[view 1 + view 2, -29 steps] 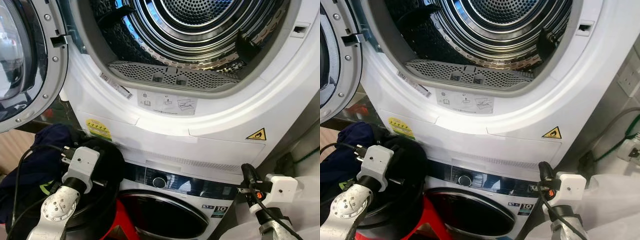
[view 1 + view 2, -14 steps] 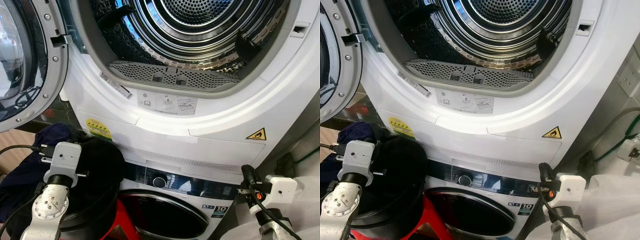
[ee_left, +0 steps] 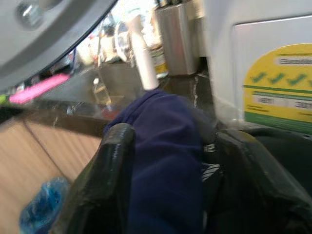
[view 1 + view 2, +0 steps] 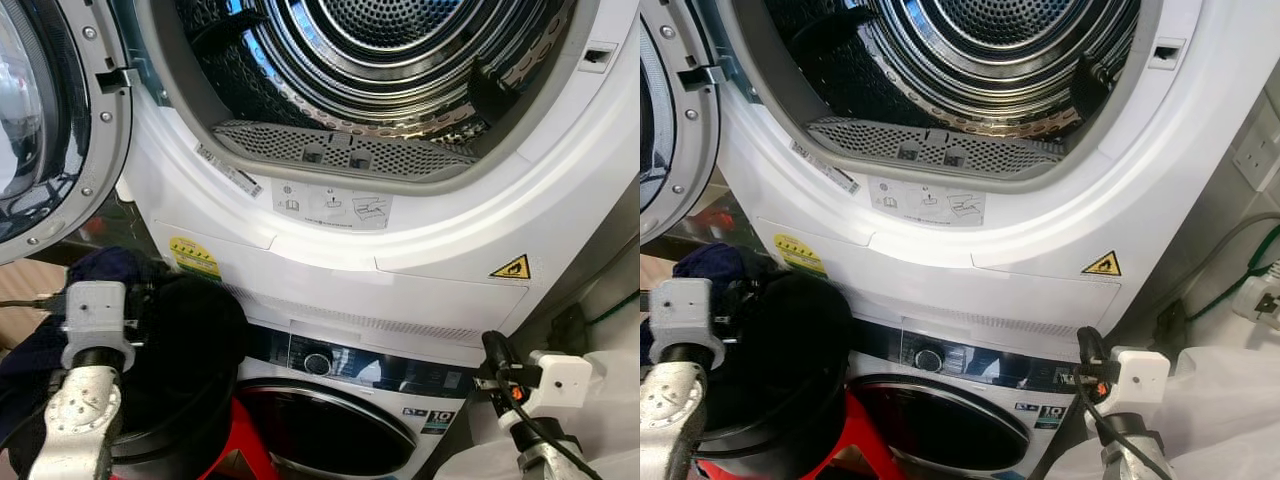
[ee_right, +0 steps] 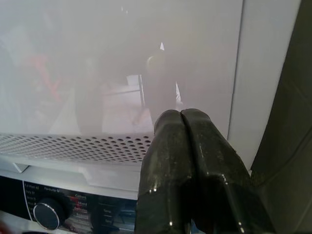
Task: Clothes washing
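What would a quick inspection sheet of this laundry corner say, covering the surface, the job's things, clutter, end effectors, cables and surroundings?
Surface: no worktop; red stool under a black basket.
Job's things: upper machine with its door swung open and its drum bare; lower machine with its door shut; navy garment.
Clutter: bottles on a counter beyond.
End effectors: left end effector open around the navy garment by the basket; right end effector shut, empty, facing the lower machine's dial.
Cables: black leads on both wrists; green cable by the wall.
Surroundings: wall socket, white plastic sheet.
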